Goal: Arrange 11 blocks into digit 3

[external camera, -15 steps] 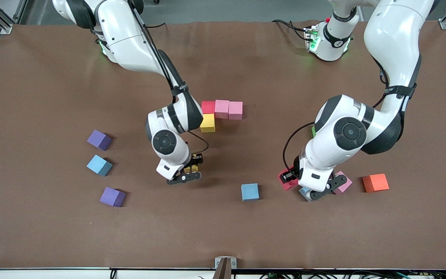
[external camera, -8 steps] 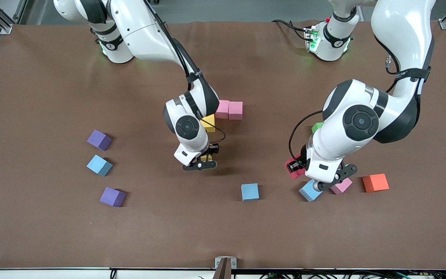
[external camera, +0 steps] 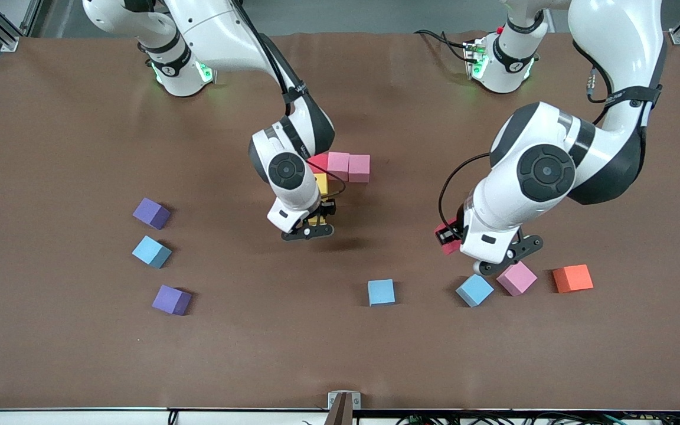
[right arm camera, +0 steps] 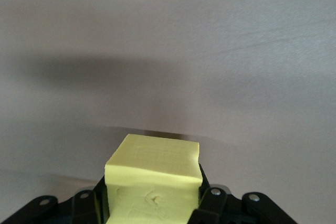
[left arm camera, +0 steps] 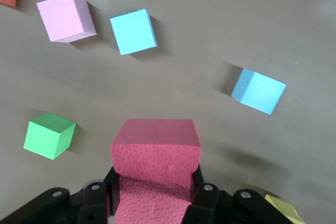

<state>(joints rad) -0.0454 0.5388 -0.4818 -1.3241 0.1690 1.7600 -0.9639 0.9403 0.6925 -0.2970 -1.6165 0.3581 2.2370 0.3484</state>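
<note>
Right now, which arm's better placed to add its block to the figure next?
Right. The right gripper holds a yellow cube beside the started figure; the left gripper holds its red cube up near the loose pink cube.

The right gripper (external camera: 310, 227), clamped on a yellow cube (right arm camera: 153, 174), is now up close to the started figure's yellow block (external camera: 320, 182). The left gripper (external camera: 496, 260), holding a red cube (left arm camera: 155, 153), has risen, uncovering the blue (external camera: 474, 290) and pink (external camera: 516, 278) cubes.
</note>
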